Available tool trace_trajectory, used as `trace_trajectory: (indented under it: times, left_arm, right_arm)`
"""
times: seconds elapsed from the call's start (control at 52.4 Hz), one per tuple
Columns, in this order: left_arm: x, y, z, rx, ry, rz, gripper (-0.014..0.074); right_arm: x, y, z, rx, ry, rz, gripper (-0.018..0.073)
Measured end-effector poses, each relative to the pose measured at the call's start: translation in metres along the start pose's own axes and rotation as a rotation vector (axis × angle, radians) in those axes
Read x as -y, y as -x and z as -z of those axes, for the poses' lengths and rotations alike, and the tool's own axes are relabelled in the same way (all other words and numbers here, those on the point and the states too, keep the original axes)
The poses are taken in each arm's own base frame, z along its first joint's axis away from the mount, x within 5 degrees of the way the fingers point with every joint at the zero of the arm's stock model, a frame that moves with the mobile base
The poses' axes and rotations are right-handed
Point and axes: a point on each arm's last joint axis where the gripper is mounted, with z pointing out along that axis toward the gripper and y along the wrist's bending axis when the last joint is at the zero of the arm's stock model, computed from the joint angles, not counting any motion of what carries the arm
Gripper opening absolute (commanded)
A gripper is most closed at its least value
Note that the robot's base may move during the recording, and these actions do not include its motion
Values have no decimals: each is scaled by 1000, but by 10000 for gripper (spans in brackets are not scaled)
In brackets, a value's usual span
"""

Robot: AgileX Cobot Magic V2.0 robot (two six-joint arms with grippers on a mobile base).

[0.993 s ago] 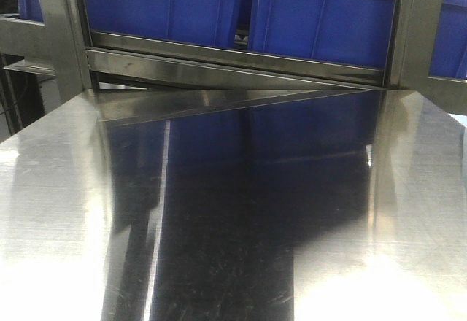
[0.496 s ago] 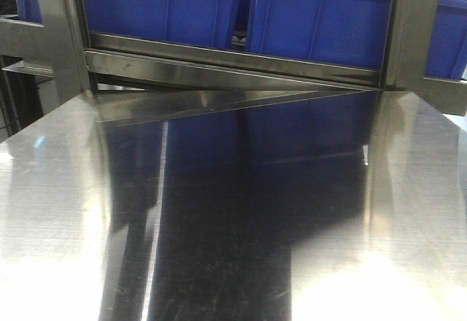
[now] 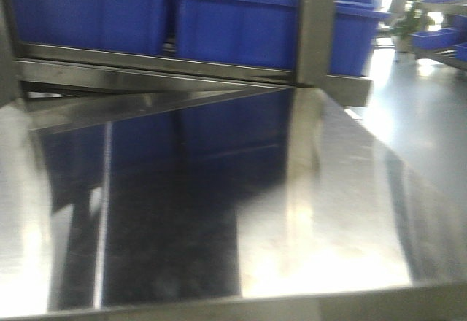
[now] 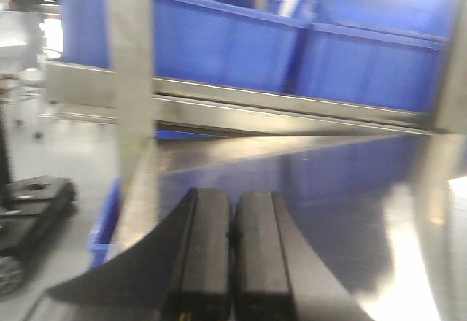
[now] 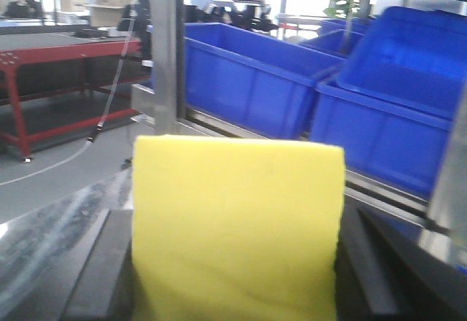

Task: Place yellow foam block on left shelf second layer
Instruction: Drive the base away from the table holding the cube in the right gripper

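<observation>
Currently your right gripper (image 5: 235, 292) is clamped on the yellow foam block (image 5: 237, 211). Its dark fingers (image 5: 95, 277) sit one against each side face, and the block fills the middle of the right wrist view. Beyond it, blue bins (image 5: 248, 87) stand in a row, with a steel upright (image 5: 166, 51) just left of them.

Your left gripper (image 4: 233, 252) has its black pads (image 4: 206, 255) pressed together with nothing between them. The shiny steel tabletop (image 4: 321, 182) lies ahead of it and below. A steel shelf rail (image 4: 292, 106) crosses the far edge, carrying more of the bins.

Your front view is blurred. It shows the same tabletop, which reflects the bins' blue, and the rack behind it. You cannot tell shelf layers apart from these views.
</observation>
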Motion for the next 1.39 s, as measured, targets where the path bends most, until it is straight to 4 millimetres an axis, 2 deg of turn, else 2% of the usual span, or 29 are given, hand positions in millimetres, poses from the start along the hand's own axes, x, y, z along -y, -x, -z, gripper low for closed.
trace_trajectory:
  times: [1.394]
  left_arm:
    - [0,0,0,0,0,0,136]
  right_arm:
    - [0,0,0,0,0,1,298]
